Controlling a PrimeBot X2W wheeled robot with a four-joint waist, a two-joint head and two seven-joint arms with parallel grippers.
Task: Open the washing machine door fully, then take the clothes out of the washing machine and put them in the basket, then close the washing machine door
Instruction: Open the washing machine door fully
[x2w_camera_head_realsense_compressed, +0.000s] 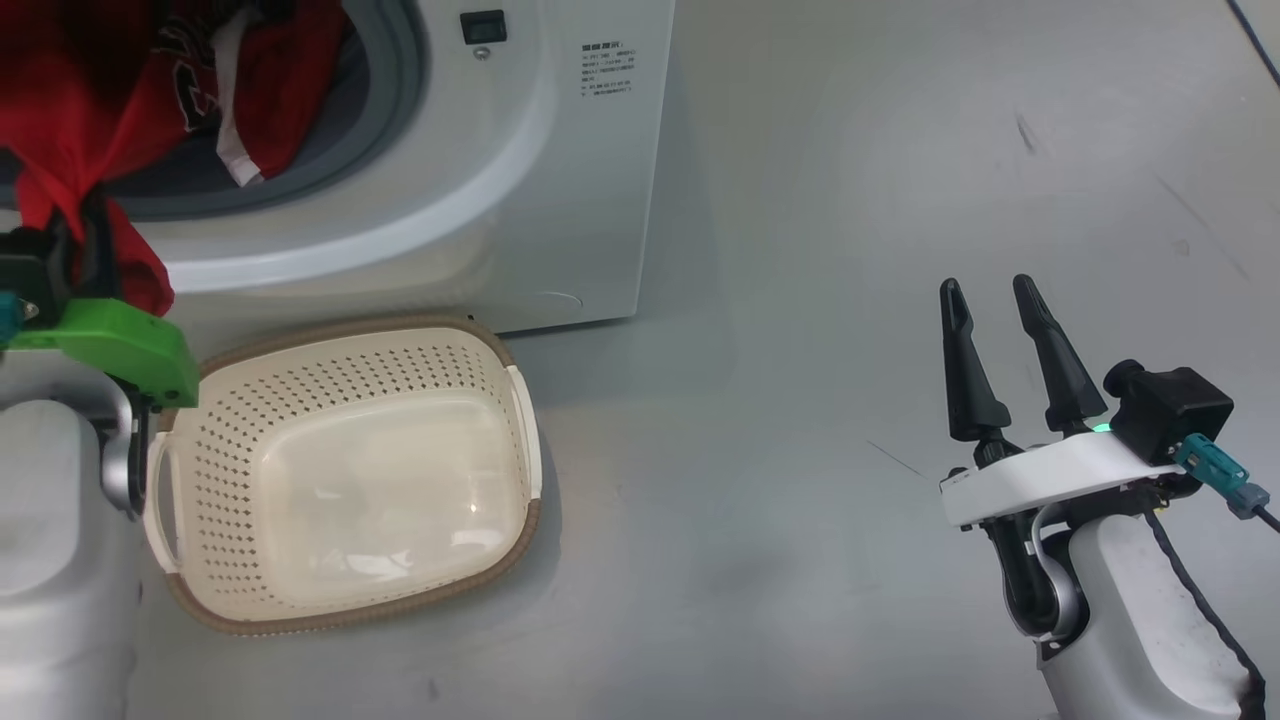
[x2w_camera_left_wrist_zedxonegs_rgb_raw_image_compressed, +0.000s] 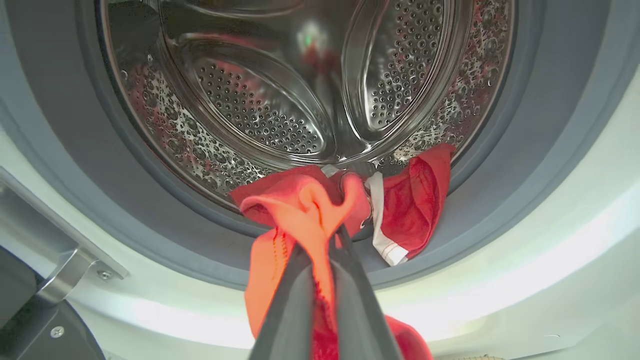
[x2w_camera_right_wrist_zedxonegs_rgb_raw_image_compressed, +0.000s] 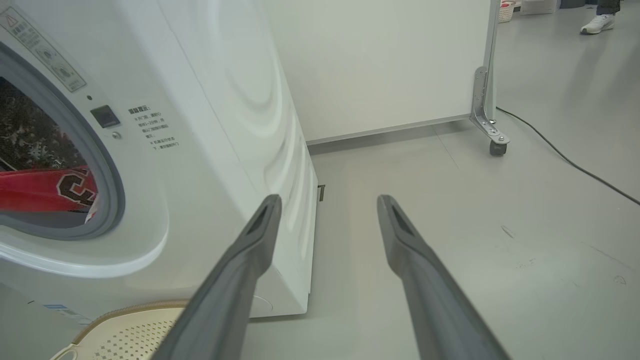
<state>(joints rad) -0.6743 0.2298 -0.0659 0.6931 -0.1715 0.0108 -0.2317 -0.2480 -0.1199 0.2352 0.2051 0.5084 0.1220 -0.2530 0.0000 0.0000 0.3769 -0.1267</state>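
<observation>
The left gripper (x2w_camera_left_wrist_zedxonegs_rgb_raw_image_compressed: 332, 235), its two long dark fingers pinched together, grips a fold of the clothes (x2w_camera_left_wrist_zedxonegs_rgb_raw_image_compressed: 300, 200), bright red jerseys with white trim, at the lip of the washer's mouth. The rest of the cloth trails back over the grey rubber gasket (x2w_camera_left_wrist_zedxonegs_rgb_raw_image_compressed: 75, 150) into the perforated steel drum (x2w_camera_left_wrist_zedxonegs_rgb_raw_image_compressed: 260, 110). The right gripper (x2w_camera_head_realsense_compressed: 988, 290) hovers over the grey floor (x2w_camera_head_realsense_compressed: 850, 200) well off to the right, fingers spread wide, holding nothing. A small cream perforated plastic basket (x2w_camera_head_realsense_compressed: 300, 400) with a brown woven-look rim sits on the floor just in front of the big white front-loading washing machine (x2w_camera_head_realsense_compressed: 560, 180). A dark, white-outlined letter resembling C (x2w_camera_right_wrist_zedxonegs_rgb_raw_image_compressed: 75, 186) shows on one jersey. The printed lines (x2w_camera_head_realsense_compressed: 607, 70) beside the opening are too small to read. Beyond stand a white wheeled partition (x2w_camera_right_wrist_zedxonegs_rgb_raw_image_compressed: 380, 60), a black cable (x2w_camera_right_wrist_zedxonegs_rgb_raw_image_compressed: 565, 157) and a person's white shoe (x2w_camera_right_wrist_zedxonegs_rgb_raw_image_compressed: 597, 22).
</observation>
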